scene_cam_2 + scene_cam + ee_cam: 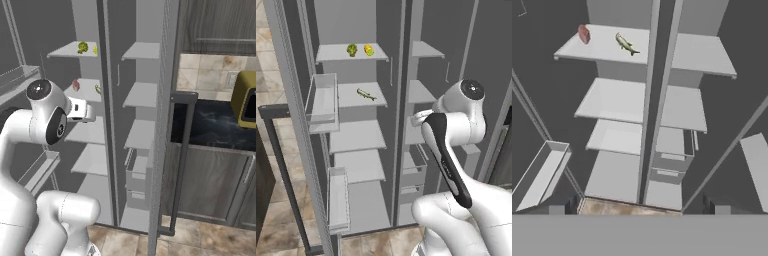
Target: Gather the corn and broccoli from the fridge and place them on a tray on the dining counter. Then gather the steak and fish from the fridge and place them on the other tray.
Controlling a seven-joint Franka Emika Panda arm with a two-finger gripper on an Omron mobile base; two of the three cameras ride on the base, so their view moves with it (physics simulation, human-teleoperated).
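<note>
The fridge (346, 20) stands open in front of me. On its top left shelf the dark green broccoli (352, 49) sits beside the yellow corn (369, 50). One shelf lower lies the slim fish (366, 94), with the pinkish-red steak (584, 34) to its left. In the hand view my gripper (640, 207) is open, its dark fingertips (572, 205) far apart and nothing between them. It hovers outside the fridge, well short of the shelves and aimed down at the lower ones. The broccoli (82, 47) and steak (76, 85) also show past my arm. The dining counter and trays are out of view.
The left fridge door swings out with clear bins (323, 102) and a long dark handle (281, 150). The right door's edge and handle (182, 150) stand between me and a black worktop (215, 125) bearing a yellow appliance (245, 100). Bare pale shelves (614, 100) fill both halves.
</note>
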